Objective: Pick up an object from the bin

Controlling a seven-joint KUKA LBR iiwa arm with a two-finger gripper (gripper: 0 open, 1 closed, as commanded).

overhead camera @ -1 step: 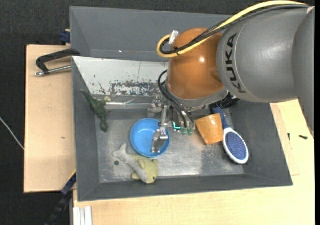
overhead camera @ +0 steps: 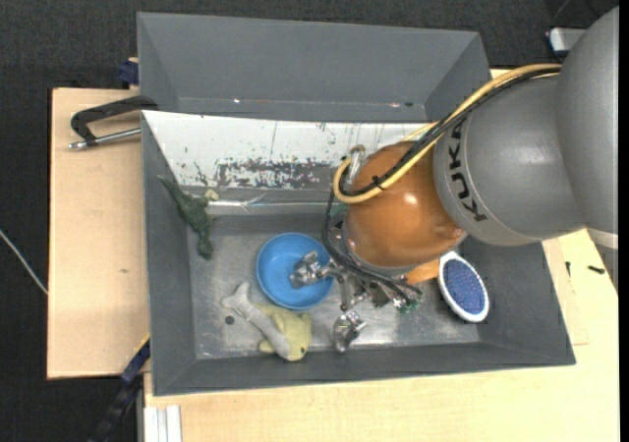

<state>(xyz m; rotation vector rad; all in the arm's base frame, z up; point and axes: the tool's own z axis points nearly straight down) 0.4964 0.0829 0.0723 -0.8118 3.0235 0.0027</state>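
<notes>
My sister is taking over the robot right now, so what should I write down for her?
Pincer: open, low in the bin, holding nothing.
Fingers: one over the inside of the blue bowl, the other outside its rim, toward the bin's near wall.
Other things: yellowish soft lump and grey bone-shaped piece left of the pincer, green toy lizard by the left wall, blue oval brush on the right.
Done: nothing is lifted yet.
Left: close on one thing, probably the bowl's rim, and lift it out.
</notes>
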